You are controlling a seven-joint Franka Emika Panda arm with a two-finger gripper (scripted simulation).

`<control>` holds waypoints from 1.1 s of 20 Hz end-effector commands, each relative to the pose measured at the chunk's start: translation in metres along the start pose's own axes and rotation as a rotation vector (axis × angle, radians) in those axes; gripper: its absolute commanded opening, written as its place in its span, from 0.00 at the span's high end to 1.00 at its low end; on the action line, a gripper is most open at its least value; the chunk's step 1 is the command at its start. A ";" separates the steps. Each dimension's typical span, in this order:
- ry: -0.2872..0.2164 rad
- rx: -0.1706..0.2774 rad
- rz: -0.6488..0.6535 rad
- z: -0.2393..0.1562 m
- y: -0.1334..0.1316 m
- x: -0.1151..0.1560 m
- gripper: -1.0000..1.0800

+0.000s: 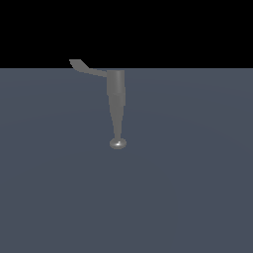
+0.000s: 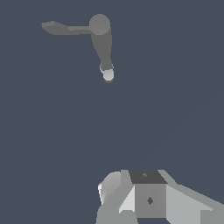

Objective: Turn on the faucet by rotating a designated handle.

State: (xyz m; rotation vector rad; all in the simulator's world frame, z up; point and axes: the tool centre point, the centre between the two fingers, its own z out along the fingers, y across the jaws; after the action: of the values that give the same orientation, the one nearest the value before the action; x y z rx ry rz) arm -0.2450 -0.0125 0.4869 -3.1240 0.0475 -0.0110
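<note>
And there the faucet [image 1: 116, 106] stood in the exterior view, a grey metallic column a little above the middle of the frame, wide at its upper end and tapering down to a small shiny rounded knob [image 1: 117, 144] that caught a bright glint. From that wide end the handle [image 1: 85, 67], a thin, flat, curved lever, swept away toward the exterior view's left, its slightly flared tip poking just past the line where the blue-grey surface [image 1: 197, 188] met the black background [image 1: 188, 29]. No arm and no hand showed in that view at all.

Over to the wrist view, and the same faucet [image 2: 103, 43] appeared in the upper part of the picture, seen from over its wide round end, the column narrowing to a pale knob [image 2: 108, 75]. The handle [image 2: 63, 29] reached sideways off the wide end to its flared tip. Low in that picture sat the white and grey body of the hand [image 2: 148, 199], well apart from the faucet, with a broad stretch of plain blue-grey surface [image 2: 52, 131] between them. Nothing touched the lever. The fingertips lay out of shot, so I could not tell whether the hand was released or clenched.
</note>
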 end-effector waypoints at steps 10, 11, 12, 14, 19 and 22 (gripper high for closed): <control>-0.018 0.040 0.030 0.011 0.011 0.005 1.00; -0.018 0.040 0.030 0.011 0.011 0.005 1.00; -0.017 0.039 0.029 0.010 0.011 0.005 1.00; -0.017 0.038 0.028 0.010 0.011 0.005 1.00; -0.018 0.042 0.046 0.011 0.010 0.009 1.00; -0.019 0.045 0.068 0.012 0.008 0.015 1.00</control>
State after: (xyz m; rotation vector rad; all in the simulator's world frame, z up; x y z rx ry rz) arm -0.2330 -0.0216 0.4757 -3.0775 0.1342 0.0170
